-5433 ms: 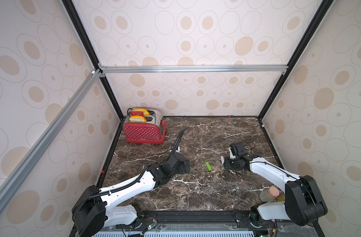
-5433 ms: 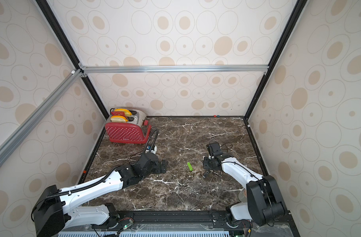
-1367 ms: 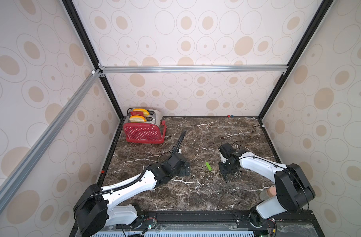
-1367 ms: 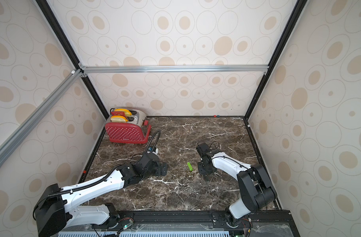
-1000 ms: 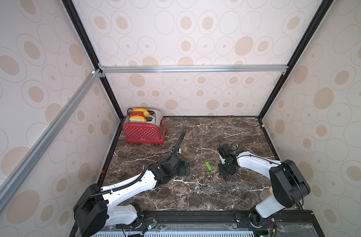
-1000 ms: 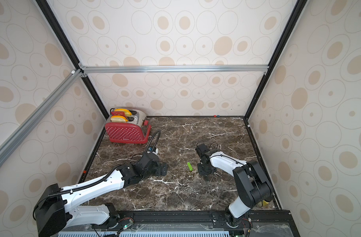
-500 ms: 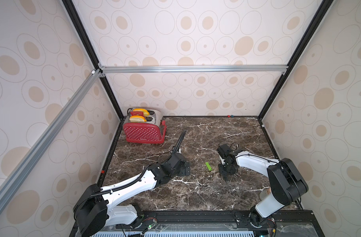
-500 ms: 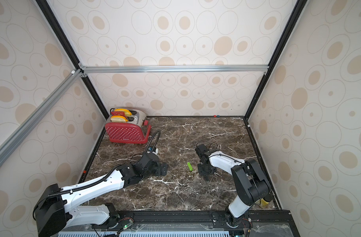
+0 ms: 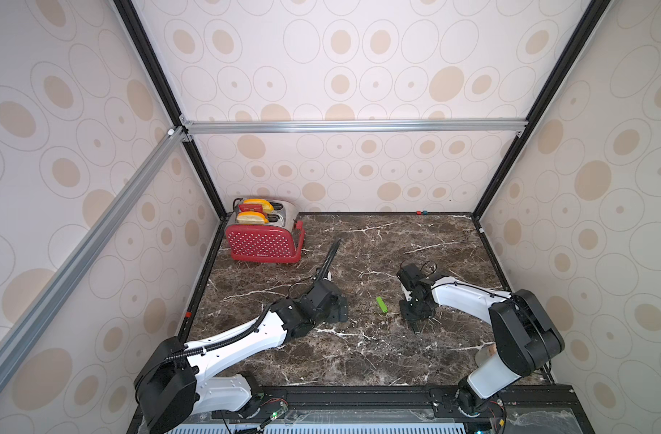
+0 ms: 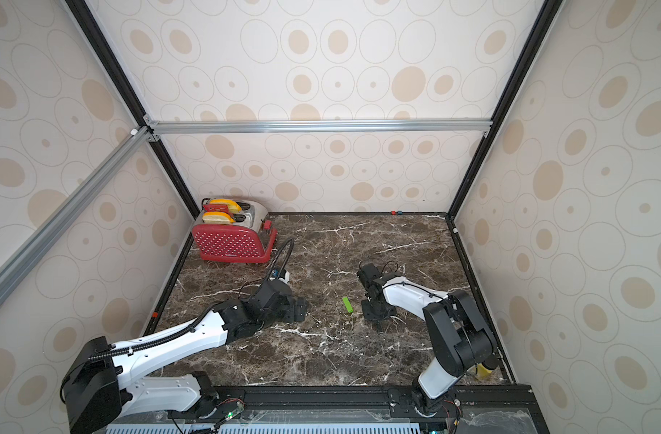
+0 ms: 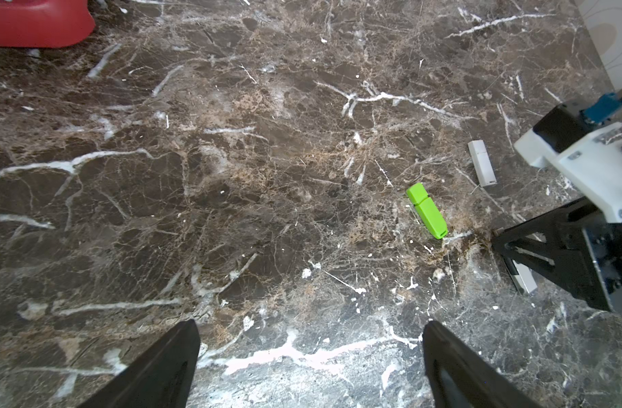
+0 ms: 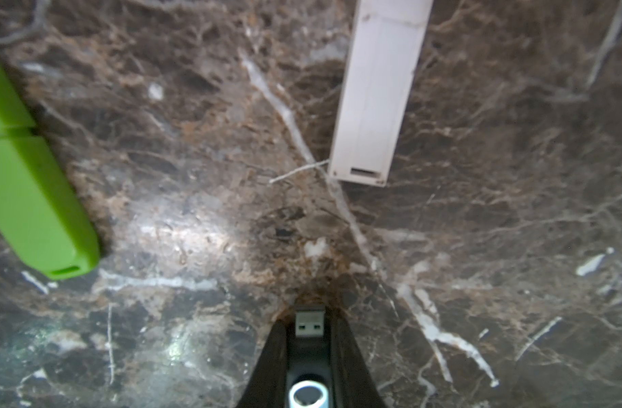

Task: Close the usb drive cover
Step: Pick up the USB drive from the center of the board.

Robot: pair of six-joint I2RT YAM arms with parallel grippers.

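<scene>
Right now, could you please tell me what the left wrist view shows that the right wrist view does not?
Only the left wrist view shows the red toaster and the open left gripper. Only the right wrist view shows the black usb drive's bare metal plug up close. Both show the green usb drive, the white usb drive and the marble table.
</scene>
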